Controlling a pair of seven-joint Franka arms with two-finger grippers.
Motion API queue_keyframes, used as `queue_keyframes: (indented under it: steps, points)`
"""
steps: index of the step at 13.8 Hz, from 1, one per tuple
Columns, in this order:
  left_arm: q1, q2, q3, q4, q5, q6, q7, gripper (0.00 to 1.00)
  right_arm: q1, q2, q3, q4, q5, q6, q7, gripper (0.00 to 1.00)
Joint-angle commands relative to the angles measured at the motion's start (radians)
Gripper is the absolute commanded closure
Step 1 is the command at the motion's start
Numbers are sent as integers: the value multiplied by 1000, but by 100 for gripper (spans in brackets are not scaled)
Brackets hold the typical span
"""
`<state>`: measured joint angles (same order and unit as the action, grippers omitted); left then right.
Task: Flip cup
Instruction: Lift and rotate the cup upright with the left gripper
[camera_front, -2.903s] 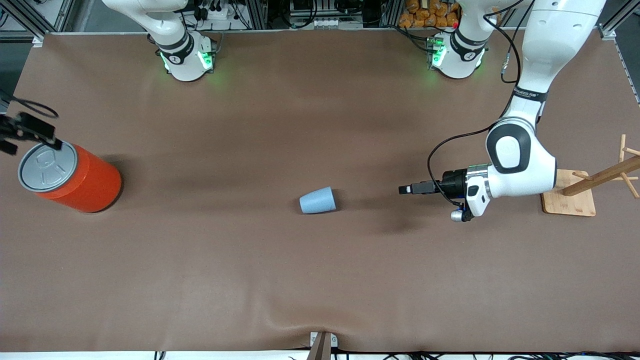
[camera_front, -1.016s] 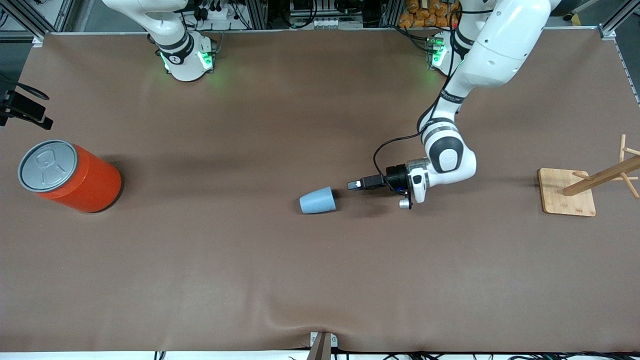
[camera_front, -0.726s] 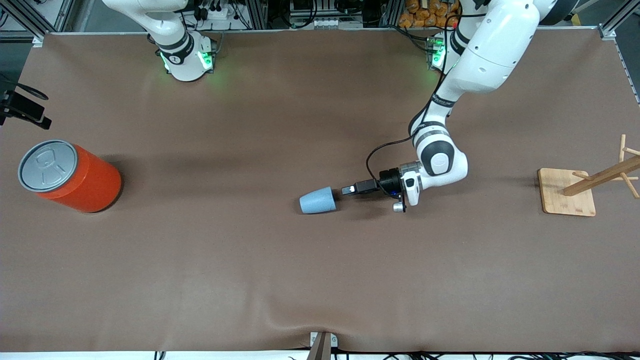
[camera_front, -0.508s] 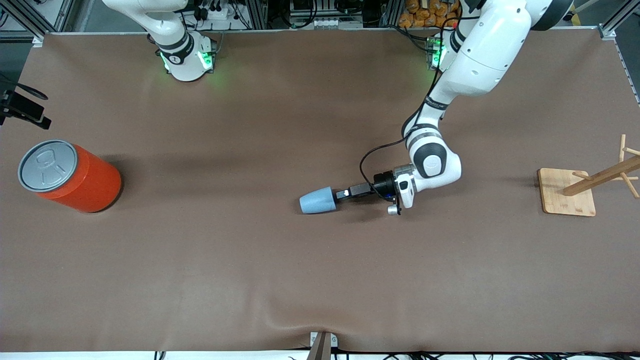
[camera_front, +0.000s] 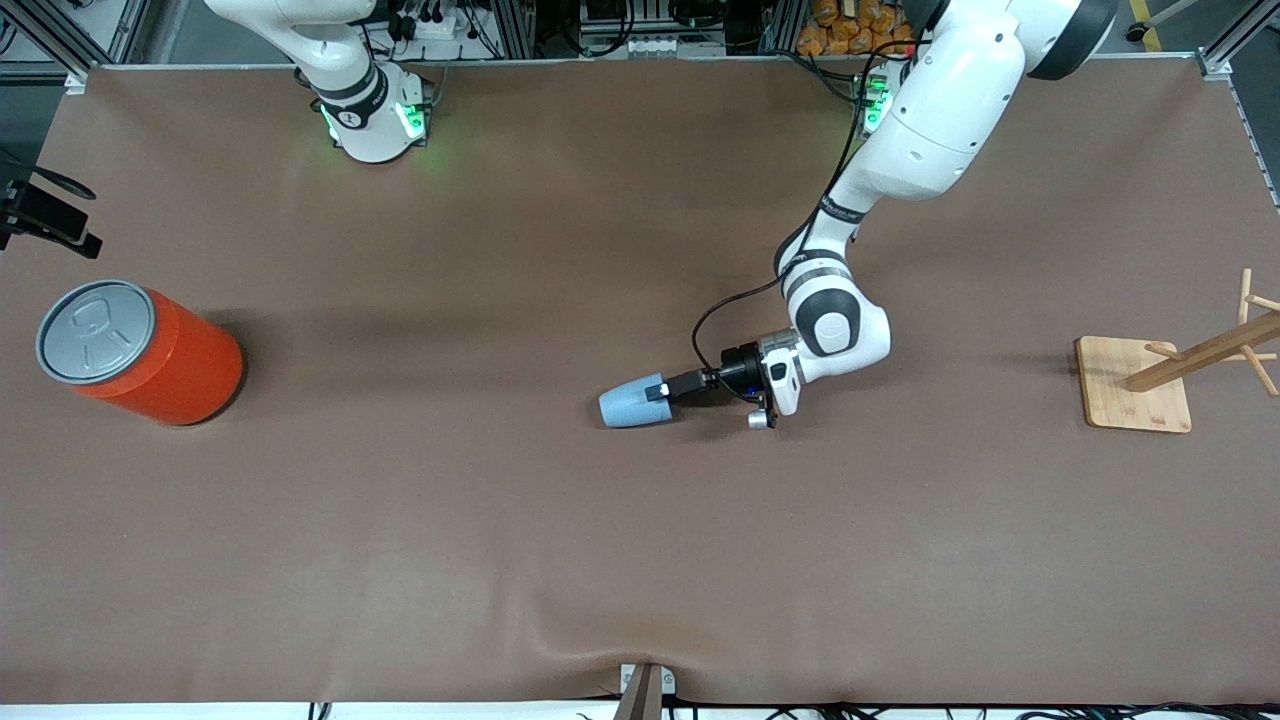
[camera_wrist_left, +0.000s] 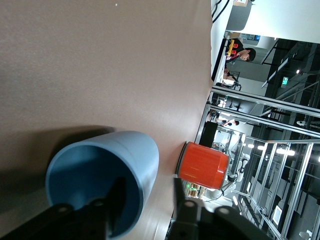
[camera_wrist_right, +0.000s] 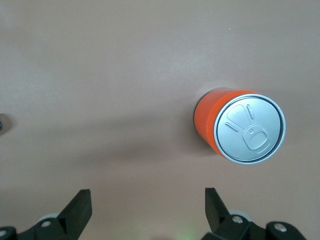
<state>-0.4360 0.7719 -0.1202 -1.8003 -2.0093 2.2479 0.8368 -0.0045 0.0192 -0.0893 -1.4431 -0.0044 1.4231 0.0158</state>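
Right at the left hand (camera_front: 657, 390) the cup (camera_front: 628, 403) lies on its side on the worktop (camera_front: 640, 560), mouth facing the wrist. One finger (camera_wrist_left: 116, 200) is now inside the rim, the other outside, and they've pinched in from wide apart a second ago, but they're still closing, so the wall isn't clamped yet and the tip-up has to wait. Well apart sits the orange can (camera_front: 140, 352), with the right hand (camera_wrist_right: 145, 207) waiting spread apart above it.
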Motion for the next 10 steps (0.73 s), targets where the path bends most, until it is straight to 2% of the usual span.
queue_keyframes:
  steps: [1, 5, 7, 10]
  points:
    - [-1, 10, 2, 32, -31, 19, 7, 100, 1, -15, 3, 3, -14, -13, 21, 0]
    - [20, -31, 14, 29, -17, 22, -22, 100, 1, -16, 3, 3, -14, -13, 21, 0]
    - [60, -94, 17, 24, 18, 38, -97, 100, 1, -16, 3, 3, -14, -13, 21, 0]
    - [140, -193, 24, 21, 284, 61, -318, 100, 1, -16, 3, 3, -14, -13, 23, 0]
